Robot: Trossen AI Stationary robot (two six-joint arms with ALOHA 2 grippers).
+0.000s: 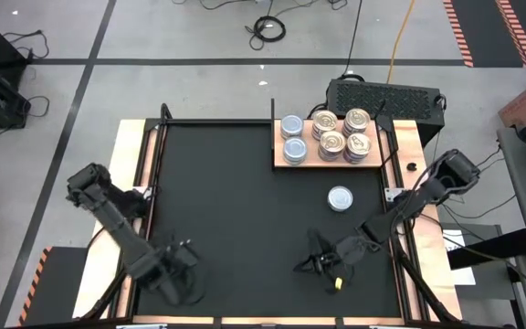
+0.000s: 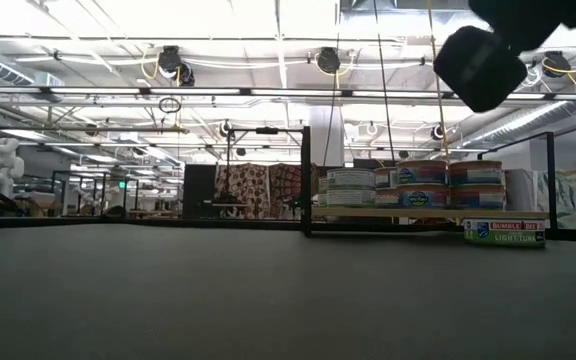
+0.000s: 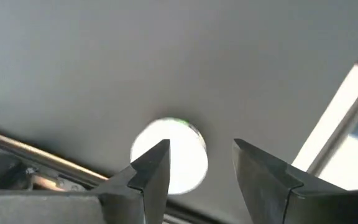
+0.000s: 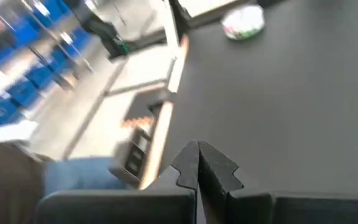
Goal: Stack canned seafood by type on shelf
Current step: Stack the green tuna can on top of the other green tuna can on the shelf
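Nearly done: shelf (image 1: 335,163) upper right holds silver and gold stacks; one silver-top tin (image 1: 340,198) lies loose on the mat just below it, another by the left gripper. Right gripper (image 1: 310,263), lower centre, fingers pressed together; left gripper (image 1: 183,265), lower left, fingers spread, empty. Next: grab the loose tins, stack w/ silver ones.

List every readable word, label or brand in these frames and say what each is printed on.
"BUMBLE BEE": side label of the lone can lying on the black mat in front of the shelf, low view.
"LIGHT TUNA": same label, lower line.
Labels on the stacked cans on the shelf: too small to read.
Can tops in the high view: no readable text.
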